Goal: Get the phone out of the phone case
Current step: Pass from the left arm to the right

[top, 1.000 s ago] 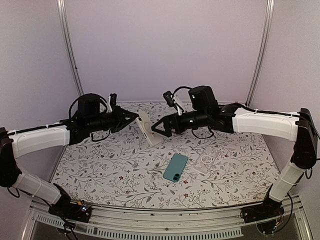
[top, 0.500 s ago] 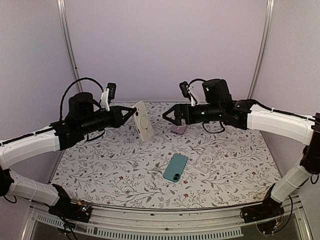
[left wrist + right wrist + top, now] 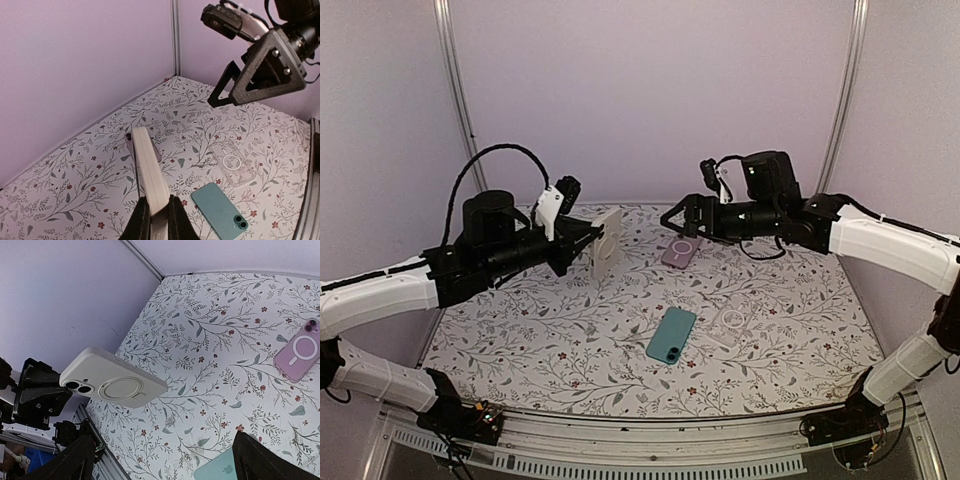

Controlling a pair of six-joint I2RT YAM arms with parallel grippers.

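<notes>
Gripping cased phone (image 3: 148, 165) by thin edge in left pincer (image 3: 156, 212), aloft; right pincer (image 3: 677, 217) gaping, apart. Could slip when tugged, hit counter (image 3: 570, 330).

The left fingers (image 3: 587, 243) pinch one end of a phone case (image 3: 607, 240) and hold it up in the air, over the back left part of the desk (image 3: 540, 340). The right fingers (image 3: 670, 222) hang spread wide in the air to the right of the phone case, with a gap in between. Down on the desk, a phone in a case (image 3: 680, 251) lies at the back under the right fingers, a bare phone (image 3: 671, 335) lies in the middle nearer the front, and an empty case (image 3: 729, 322) lies just to its right, not touching it.
</notes>
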